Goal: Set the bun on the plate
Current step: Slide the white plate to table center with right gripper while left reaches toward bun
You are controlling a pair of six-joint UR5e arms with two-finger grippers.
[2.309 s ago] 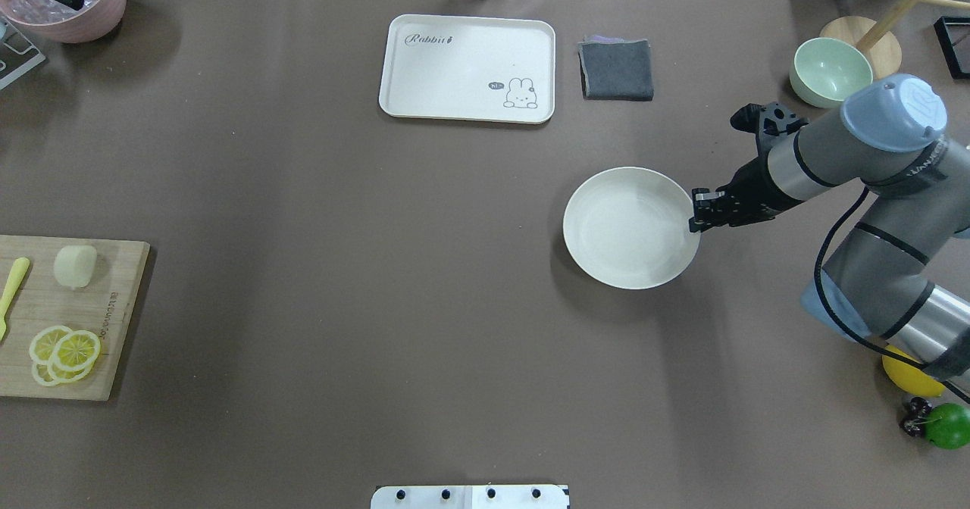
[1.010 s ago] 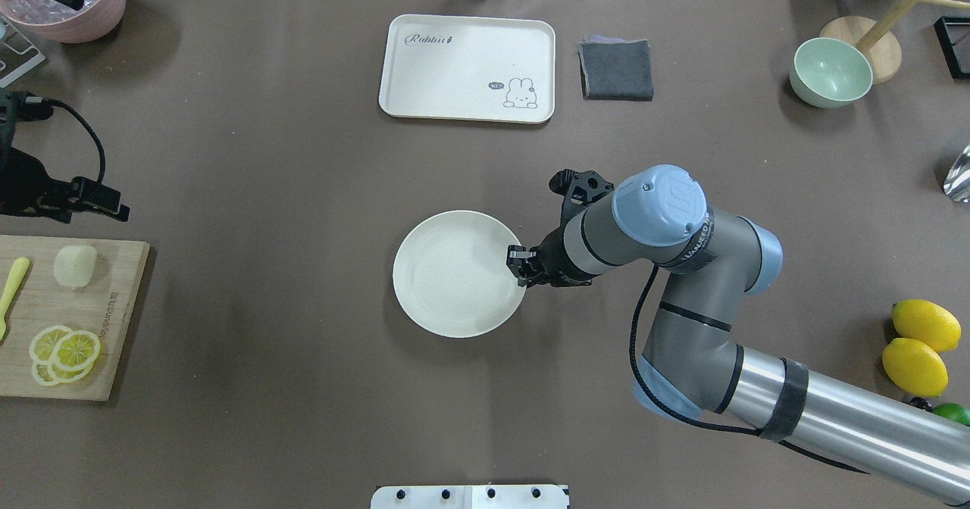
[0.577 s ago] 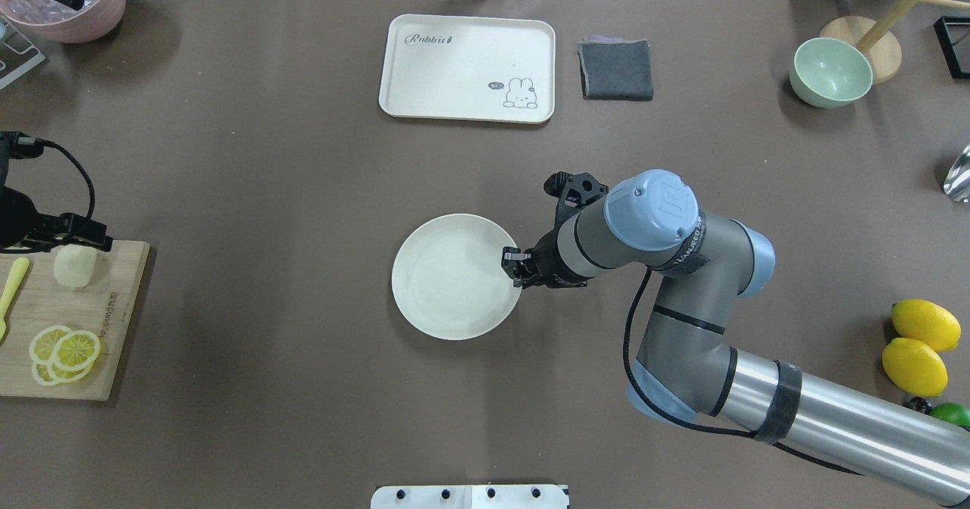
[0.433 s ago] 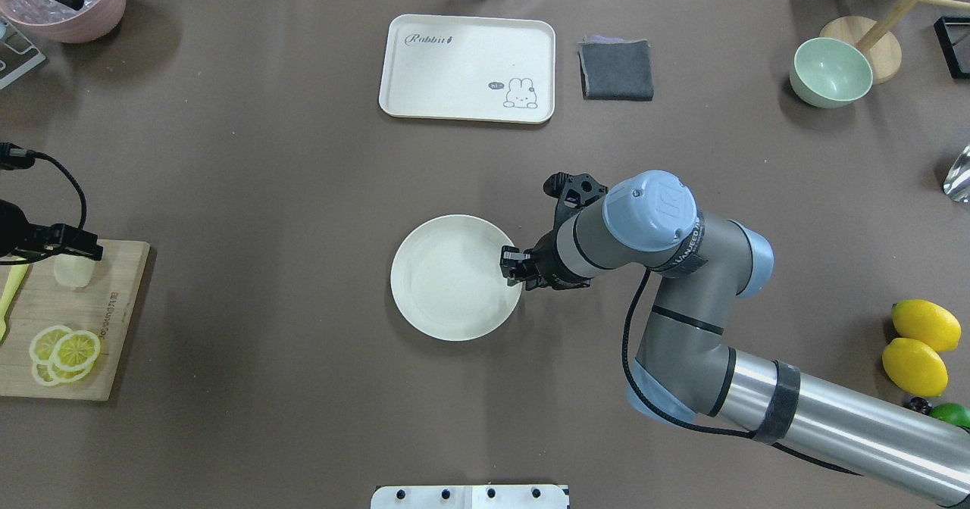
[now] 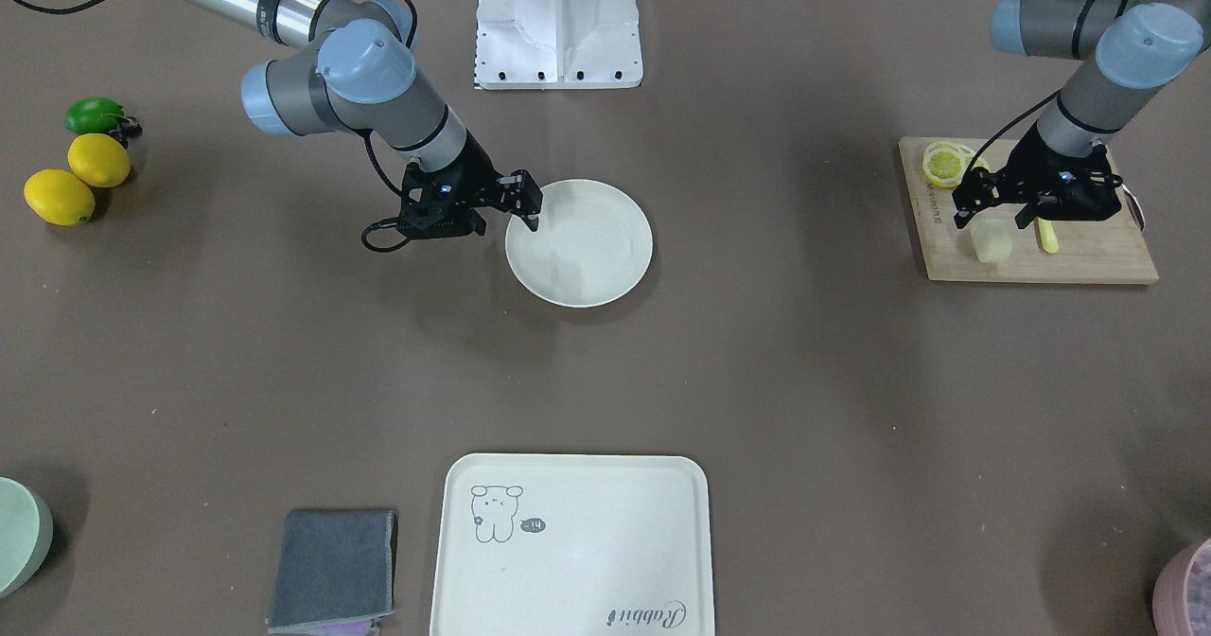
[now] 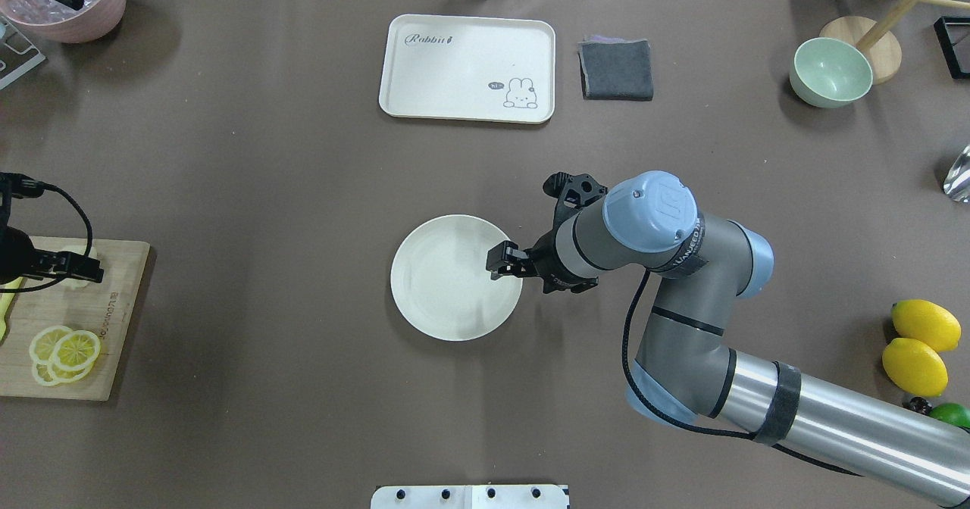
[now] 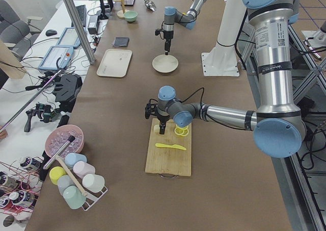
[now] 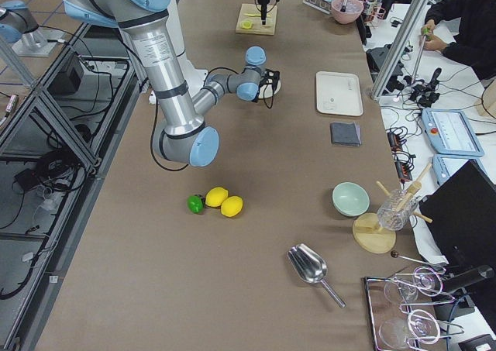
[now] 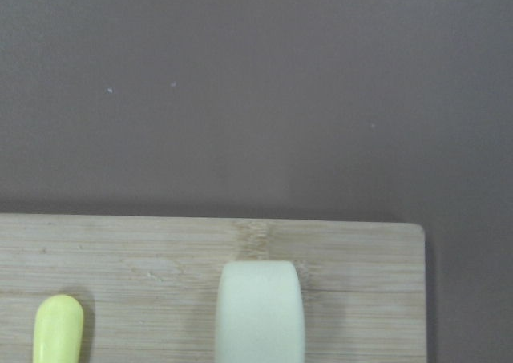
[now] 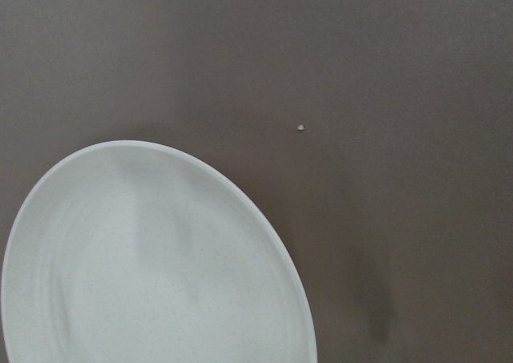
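Plate (image 5: 591, 248) mid-frame, bun (image 5: 991, 240) on the wooden board (image 5: 1069, 262) at right.
Right gripper (image 5: 530, 208) hangs at the plate's left rim, clear of it, whether open or shut unclear. Left gripper (image 5: 991, 216) sits over the bun, fingers parted to either side.

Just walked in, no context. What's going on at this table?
Bun-to-plate job, early stage. The left pincer hangs open right over the bun, which lies on the wooden cutting board at the robot's left end of the table and looks not yet gripped. The right pincer sits at the rim of the plate in mid-table; whether it is open or shut is unclear. The plate is bare.
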